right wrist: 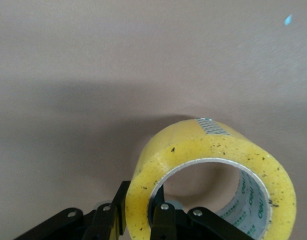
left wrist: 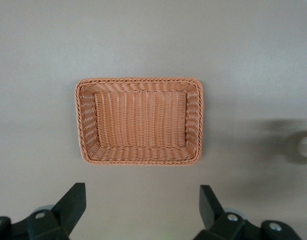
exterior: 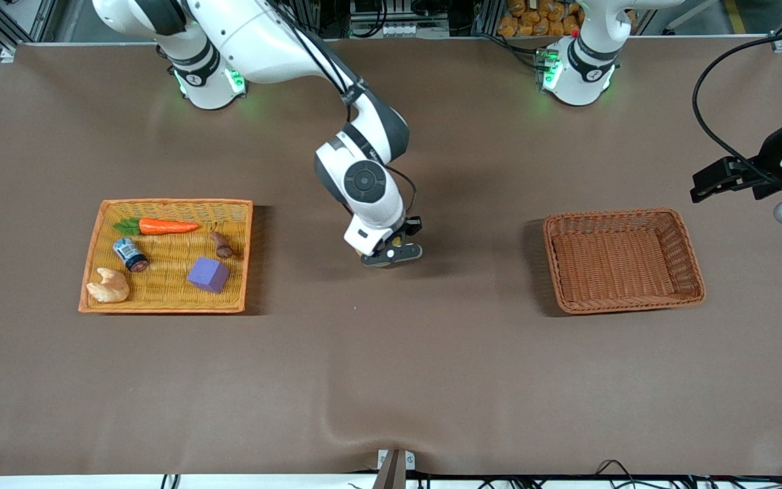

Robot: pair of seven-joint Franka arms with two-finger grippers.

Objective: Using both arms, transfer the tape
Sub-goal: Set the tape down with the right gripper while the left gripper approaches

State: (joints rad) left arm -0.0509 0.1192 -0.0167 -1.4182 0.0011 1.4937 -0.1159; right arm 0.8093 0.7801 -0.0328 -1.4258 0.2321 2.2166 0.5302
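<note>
My right gripper (exterior: 391, 255) is low over the middle of the table, between the two baskets, and is shut on the yellow tape (right wrist: 213, 175). In the right wrist view its fingers (right wrist: 118, 212) pinch the roll's wall, one outside and one inside the hole. In the front view the tape (exterior: 397, 240) shows only as a yellow sliver under the hand. My left gripper (left wrist: 142, 205) is open and empty, held high over the table by the empty brown wicker basket (left wrist: 139, 121); in the front view it (exterior: 706, 185) sits at the left arm's end of the table.
The brown basket (exterior: 623, 260) stands toward the left arm's end. An orange tray basket (exterior: 167, 255) toward the right arm's end holds a carrot (exterior: 160, 226), a purple block (exterior: 208, 275), a small jar (exterior: 130, 254), a croissant (exterior: 108, 286) and a brown piece (exterior: 221, 244).
</note>
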